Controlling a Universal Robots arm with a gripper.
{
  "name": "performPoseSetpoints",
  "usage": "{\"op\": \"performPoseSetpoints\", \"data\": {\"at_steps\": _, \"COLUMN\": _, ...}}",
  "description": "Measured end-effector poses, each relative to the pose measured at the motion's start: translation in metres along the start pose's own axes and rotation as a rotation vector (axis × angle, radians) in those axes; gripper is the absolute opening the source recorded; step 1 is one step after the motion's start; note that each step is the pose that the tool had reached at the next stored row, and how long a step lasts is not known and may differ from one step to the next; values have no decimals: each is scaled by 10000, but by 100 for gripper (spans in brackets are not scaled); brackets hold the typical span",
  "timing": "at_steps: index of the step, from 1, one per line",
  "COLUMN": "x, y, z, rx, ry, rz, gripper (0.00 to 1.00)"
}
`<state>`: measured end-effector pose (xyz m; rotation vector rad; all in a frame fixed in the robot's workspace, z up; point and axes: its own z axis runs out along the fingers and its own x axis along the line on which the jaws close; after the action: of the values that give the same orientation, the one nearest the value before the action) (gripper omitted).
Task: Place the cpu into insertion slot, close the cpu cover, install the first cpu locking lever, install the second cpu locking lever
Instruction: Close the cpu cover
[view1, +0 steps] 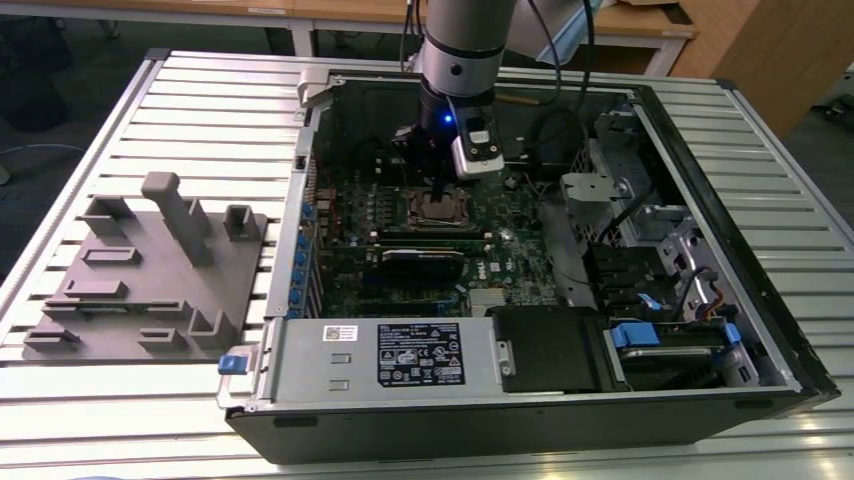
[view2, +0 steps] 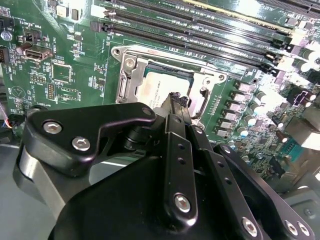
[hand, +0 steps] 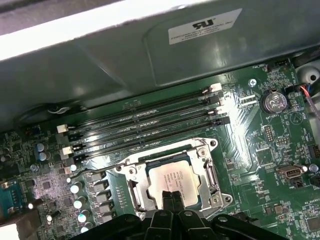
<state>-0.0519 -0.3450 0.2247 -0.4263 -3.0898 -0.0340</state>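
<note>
While hand (hand: 172, 197) over cpu (hand: 174, 176), pale slatted table (view1: 200, 100) under case (view1: 534, 425), desks (view1: 350, 10) beyond.

Faint print is showing on the pale top of the cpu (hand: 174, 181) in the first wrist view, too fine to make out. Across the memory slots (hand: 145, 131) from the cpu, a white sticker (hand: 205, 26) is sitting on the grey case wall (hand: 125, 55), carrying a bold dark mark over lines that are not resolving. Tiny white lettering is running over the green motherboard (hand: 280, 145) around the cpu, unreadable. In the exterior view, well away from the cpu, a white barcode label (view1: 340, 333) and a black label (view1: 419, 356) with white symbols are lying side by side on the metal housing (view1: 300, 368), neither one legible.
</note>
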Motion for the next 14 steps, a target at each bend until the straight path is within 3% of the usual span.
{"op": "performPoseSetpoints", "data": {"at_steps": 7, "x": 0, "y": 0, "z": 2, "rx": -21, "ry": 14, "rz": -365, "gripper": 11}}
{"op": "performPoseSetpoints", "data": {"at_steps": 14, "x": 0, "y": 0, "z": 2, "rx": -20, "ry": 15, "rz": -377, "gripper": 11}}
